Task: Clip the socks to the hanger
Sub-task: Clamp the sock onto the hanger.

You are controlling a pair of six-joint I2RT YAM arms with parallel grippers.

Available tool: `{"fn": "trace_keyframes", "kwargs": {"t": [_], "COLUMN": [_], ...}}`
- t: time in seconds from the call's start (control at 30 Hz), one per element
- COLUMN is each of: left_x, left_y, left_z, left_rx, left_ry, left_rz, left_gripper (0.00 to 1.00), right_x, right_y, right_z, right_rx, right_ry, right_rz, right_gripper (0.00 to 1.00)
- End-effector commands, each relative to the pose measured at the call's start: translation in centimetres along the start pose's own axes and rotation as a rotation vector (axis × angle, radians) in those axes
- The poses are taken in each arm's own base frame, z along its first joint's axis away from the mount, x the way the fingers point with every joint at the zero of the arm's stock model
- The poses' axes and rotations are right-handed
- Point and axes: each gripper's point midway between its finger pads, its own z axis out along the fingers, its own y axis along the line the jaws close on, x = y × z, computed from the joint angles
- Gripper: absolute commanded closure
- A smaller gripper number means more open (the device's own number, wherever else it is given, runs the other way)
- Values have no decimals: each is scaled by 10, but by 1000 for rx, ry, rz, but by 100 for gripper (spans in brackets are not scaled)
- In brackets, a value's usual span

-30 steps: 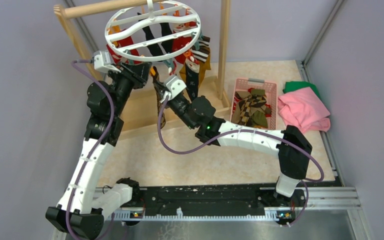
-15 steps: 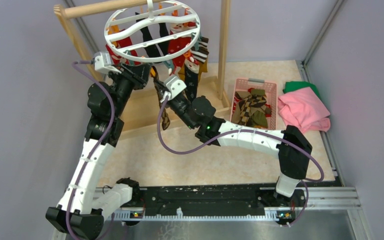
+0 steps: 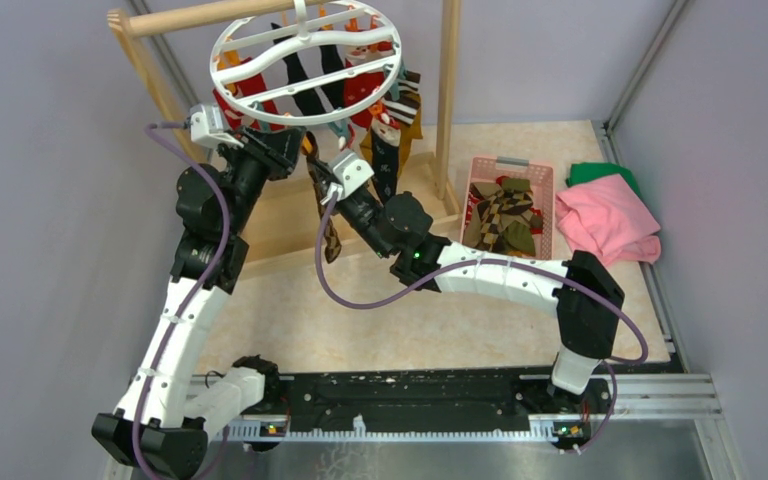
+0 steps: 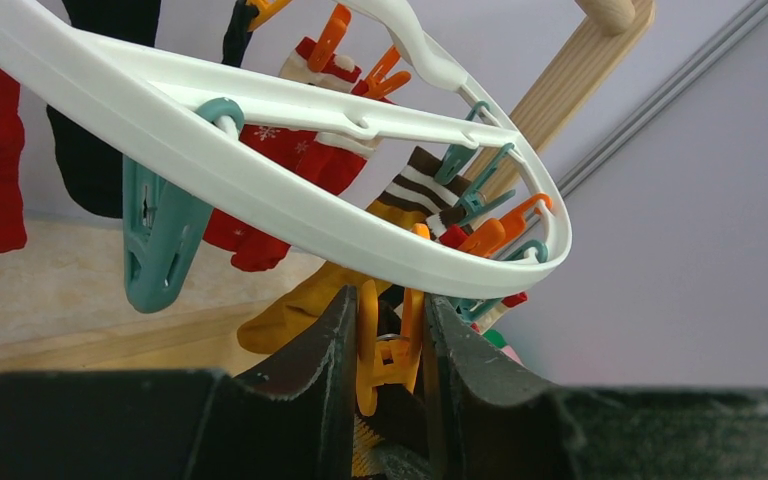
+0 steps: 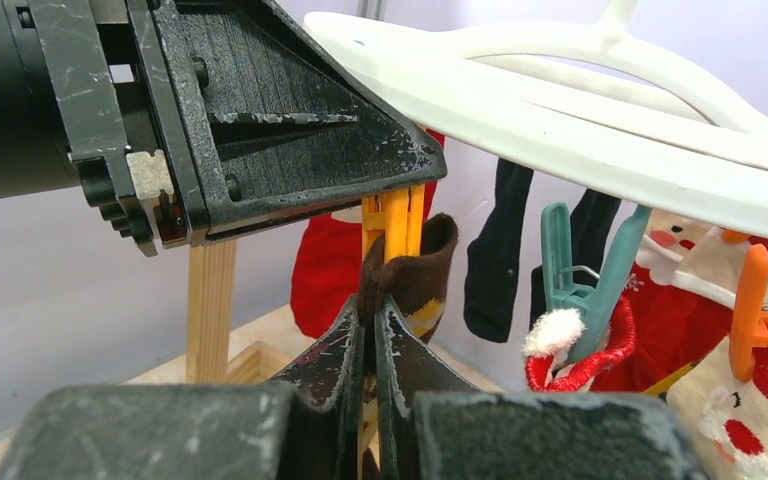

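The loose end of the small soft brown sock [image 5: 415, 270] has swung a bit toward 5 o'clock, so I think it is not clipped yet. Its top pokes up at 12 o'clock from my right fingers [image 5: 335, 365], which are clamped on it. It sits right at the orange plastic clip [image 4: 385, 340] that my left fingers [image 4: 310, 390] squeeze under the round white plastic hanger [image 4: 260, 195].

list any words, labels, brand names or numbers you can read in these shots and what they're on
No readable text in any view.
Hanger, orange clip squeezed in the left pincer, brown sock held in the right pincer: unmarked.
Red socks: picture patterns only, no letters.
Pink basket: nothing legible.
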Motion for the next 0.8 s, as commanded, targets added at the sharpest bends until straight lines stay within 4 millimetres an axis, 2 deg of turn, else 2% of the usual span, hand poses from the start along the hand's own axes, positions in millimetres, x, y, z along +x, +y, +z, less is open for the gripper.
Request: {"fn": "trace_keyframes", "kwargs": {"t": [0.0, 0.07, 0.2, 0.37, 0.67, 0.77], "left_x": [0, 0, -2, -6, -12, -13], "left_y": [-3, -4, -6, -10, -16, -23], "left_z": [0, 0, -3, -8, -28, -44], "left_rx": [23, 27, 34, 43, 62, 96], "left_ry": [-3, -3, -9, -21, -40, -52], "left_rz": [-7, -6, -5, 1, 28, 51], "left_gripper": [85, 81, 62, 44, 23, 16], "right_x": [-45, -44, -41, -38, -38, -38], "right_y": [-9, -10, -11, -12, -18, -23], "right_z": [7, 7, 5, 2, -4, -9], "right_rx": [32, 32, 31, 34, 41, 49], "right_ry": [-112, -111, -104, -97, -100, -104], "right_rz": [36, 39, 40, 48, 50, 50], "right_gripper": [100, 100, 100, 100, 100, 91]}}
